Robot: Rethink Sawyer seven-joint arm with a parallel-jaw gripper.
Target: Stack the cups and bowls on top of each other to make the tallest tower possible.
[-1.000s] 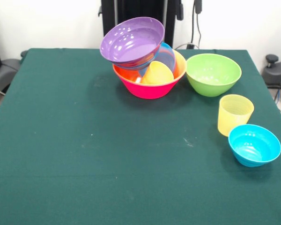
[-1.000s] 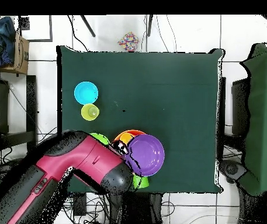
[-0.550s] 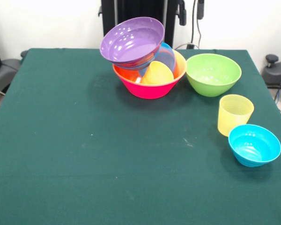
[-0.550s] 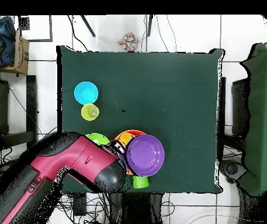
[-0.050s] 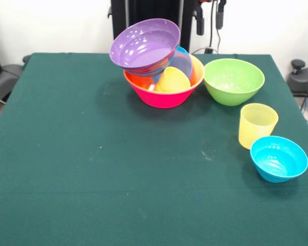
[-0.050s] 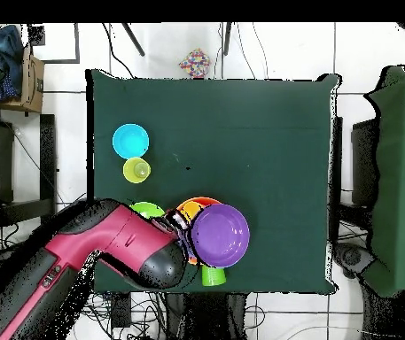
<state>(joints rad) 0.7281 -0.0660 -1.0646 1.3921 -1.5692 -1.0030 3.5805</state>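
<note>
Between placements: leaning tower (image 5: 159,64) at worktop (image 5: 118,174) far side, purple bowl (image 5: 145,43) tilted on top; jaws (image 5: 209,15) raised beside it, state untellable; next, fetching green bowl (image 5: 233,81) or yellow cup (image 5: 257,124), seating gently

No legible text or markings.

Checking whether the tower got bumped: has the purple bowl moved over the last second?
No. In the front view the purple bowl sits tilted at the same spot against the pink bowl and the table's far edge.
</note>
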